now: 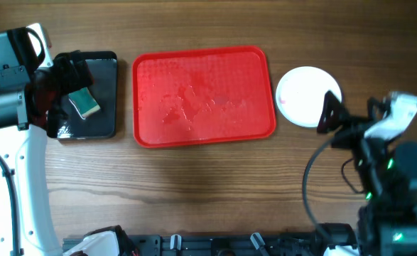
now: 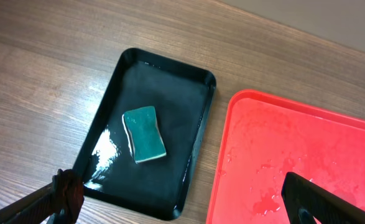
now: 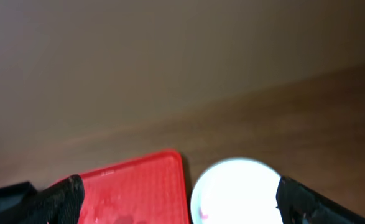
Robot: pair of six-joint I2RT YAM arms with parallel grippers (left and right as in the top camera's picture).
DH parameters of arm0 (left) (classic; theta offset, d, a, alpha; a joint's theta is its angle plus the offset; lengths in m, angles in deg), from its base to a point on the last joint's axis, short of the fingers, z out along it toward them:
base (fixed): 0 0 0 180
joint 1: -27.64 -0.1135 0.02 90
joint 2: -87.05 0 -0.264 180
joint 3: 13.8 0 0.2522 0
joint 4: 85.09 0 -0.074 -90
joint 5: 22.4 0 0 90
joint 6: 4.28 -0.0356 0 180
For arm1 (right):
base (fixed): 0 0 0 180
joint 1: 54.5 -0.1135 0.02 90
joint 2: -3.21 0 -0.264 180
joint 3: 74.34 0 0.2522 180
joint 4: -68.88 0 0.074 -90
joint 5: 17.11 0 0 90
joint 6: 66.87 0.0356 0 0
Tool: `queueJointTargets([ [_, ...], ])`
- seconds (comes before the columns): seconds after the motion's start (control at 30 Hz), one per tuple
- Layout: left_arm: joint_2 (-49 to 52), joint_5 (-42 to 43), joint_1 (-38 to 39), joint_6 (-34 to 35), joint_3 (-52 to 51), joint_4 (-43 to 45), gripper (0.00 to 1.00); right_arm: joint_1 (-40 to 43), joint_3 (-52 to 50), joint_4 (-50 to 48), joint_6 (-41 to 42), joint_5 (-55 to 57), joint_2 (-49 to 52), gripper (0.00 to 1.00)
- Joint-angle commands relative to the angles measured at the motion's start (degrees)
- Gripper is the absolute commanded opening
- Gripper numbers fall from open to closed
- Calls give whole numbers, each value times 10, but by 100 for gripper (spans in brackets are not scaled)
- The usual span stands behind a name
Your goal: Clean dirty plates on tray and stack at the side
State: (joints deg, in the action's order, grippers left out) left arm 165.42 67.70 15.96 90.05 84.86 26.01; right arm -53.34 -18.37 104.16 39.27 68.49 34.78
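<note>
Right gripper (image 1: 327, 112): spread, empty, high above table, near plates (image 1: 306, 94) right of tray (image 1: 222, 78). Left gripper (image 2: 182, 202): spread, empty, above sponge (image 1: 84, 103) in black tray (image 1: 105, 67). Plate count unreadable; only top white plate visible.

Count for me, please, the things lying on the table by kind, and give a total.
Trays: 2, the red tray and the black tray
Sponges: 1, the sponge in the black tray
Plates: 1 showing, the plate beside the red tray; any under it are hidden
Total: 4
</note>
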Motion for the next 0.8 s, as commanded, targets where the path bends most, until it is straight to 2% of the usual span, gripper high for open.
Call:
queueJointTargets([
  [0.0,1,5,1,-5,6,1,100,-1,-134,-80,-5,26,-105,100],
  [0.13,1,5,1,-5,6,1,100,-1,-250,-140,8,26,-206,100],
  [0.33,1,5,1,-5,6,1,100,-1,-361,-185,52,26,-286,100],
  [0.53,1,5,1,-5,6,1,100,-14,-415,-208,68,64,-302,100],
  [0.63,1,5,1,-5,6,1,100,-28,-419,-221,12,63,-304,100],
  [0.77,1,5,1,-5,6,1,100,-30,-419,-221,5,61,-314,100],
])
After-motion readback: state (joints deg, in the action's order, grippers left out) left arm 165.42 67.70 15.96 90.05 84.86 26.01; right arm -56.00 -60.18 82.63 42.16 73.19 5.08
